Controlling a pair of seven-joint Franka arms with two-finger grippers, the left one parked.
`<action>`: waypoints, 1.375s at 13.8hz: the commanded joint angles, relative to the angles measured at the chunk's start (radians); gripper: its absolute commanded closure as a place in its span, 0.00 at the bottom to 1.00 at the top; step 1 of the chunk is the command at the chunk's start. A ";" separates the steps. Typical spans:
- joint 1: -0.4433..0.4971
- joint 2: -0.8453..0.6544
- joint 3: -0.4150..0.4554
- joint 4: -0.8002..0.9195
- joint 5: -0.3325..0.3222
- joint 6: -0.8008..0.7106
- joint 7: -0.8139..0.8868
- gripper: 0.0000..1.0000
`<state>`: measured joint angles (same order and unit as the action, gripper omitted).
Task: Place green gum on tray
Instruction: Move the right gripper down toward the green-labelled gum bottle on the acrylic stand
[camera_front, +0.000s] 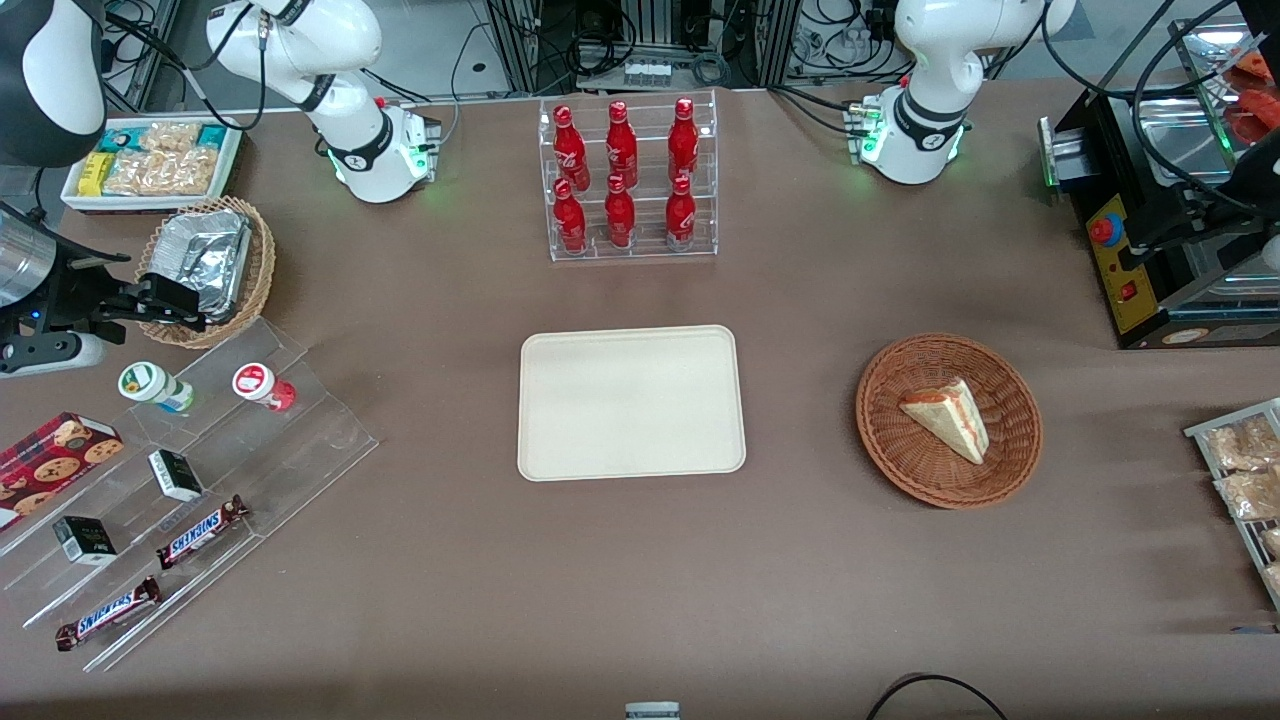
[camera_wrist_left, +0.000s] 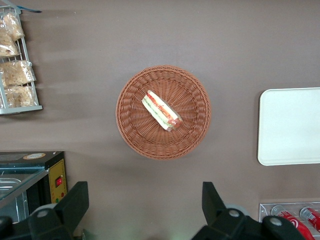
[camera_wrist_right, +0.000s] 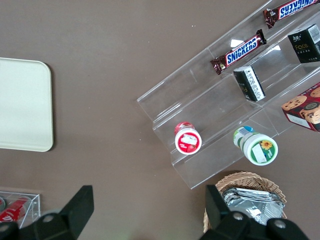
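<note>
My gripper (camera_front: 165, 298) hangs open and empty above the basket (camera_front: 258, 262), so nothing's grabbed yet. The gum (camera_front: 152, 386) sits upright on the clear stand (camera_front: 300, 430) beside the red bottle (camera_front: 263, 385), well apart from the tray (camera_front: 631, 402).

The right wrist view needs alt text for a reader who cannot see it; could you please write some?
The open gripper hovers above a clear stepped stand holding the green gum beside a red-lidded bottle, with Snickers bars on another step. The cream tray lies apart, bare.

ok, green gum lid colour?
White with a green rim on the green gum; right wrist view shows it best. Open gripper above it.
</note>
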<state>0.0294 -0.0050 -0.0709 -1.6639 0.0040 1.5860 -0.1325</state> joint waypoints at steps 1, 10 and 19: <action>0.003 0.000 0.003 0.029 -0.022 -0.026 0.019 0.01; -0.043 0.011 -0.003 -0.091 -0.045 0.055 -0.152 0.01; -0.215 0.066 -0.003 -0.218 -0.045 0.334 -0.864 0.01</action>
<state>-0.1554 0.0466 -0.0792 -1.8619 -0.0245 1.8610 -0.8794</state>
